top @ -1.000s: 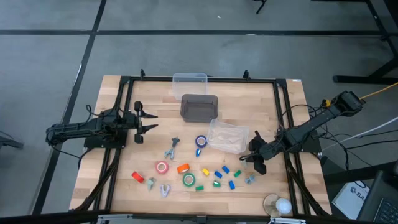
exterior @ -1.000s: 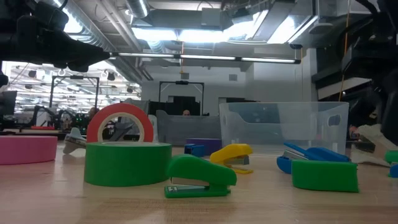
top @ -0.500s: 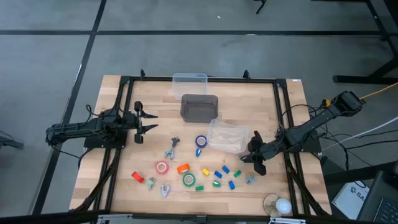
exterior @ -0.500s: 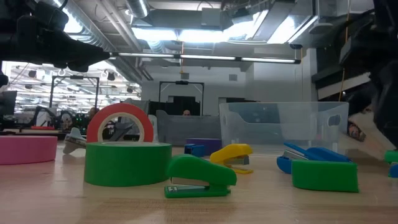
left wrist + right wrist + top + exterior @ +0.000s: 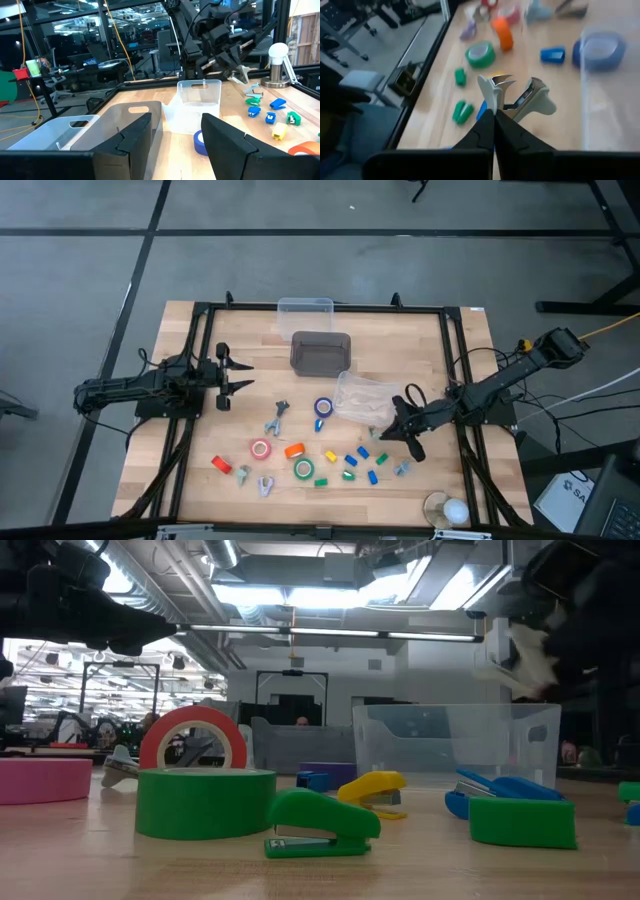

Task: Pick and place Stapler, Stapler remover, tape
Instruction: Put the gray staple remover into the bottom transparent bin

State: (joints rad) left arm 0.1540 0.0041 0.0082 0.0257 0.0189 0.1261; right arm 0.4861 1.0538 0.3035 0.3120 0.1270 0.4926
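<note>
While the left gripper [image 5: 238,376] hangs with its fingers spread and nothing between them, far to the left of the clear bin [image 5: 366,398], the right arm is busy at that bin. The red-pink tape [image 5: 261,449] and the green tape [image 5: 303,469] lie on the wood before the clear bin, to its left, and the blue tape [image 5: 323,408] is just beside its left wall. In the low view the green roll hides the lower part of the orange-red roll standing behind it. Small staplers [image 5: 350,459] in blue, green and yellow are scattered below the bin; from above they are too small to tell their shape. The right gripper [image 5: 494,116] is clenched on a pale stapler remover [image 5: 520,96], held up in the air near the front right corner of the clear bin. In the low view this gripper is only a dark blur above the bin, and I cannot make out the remover's jaws there
</note>
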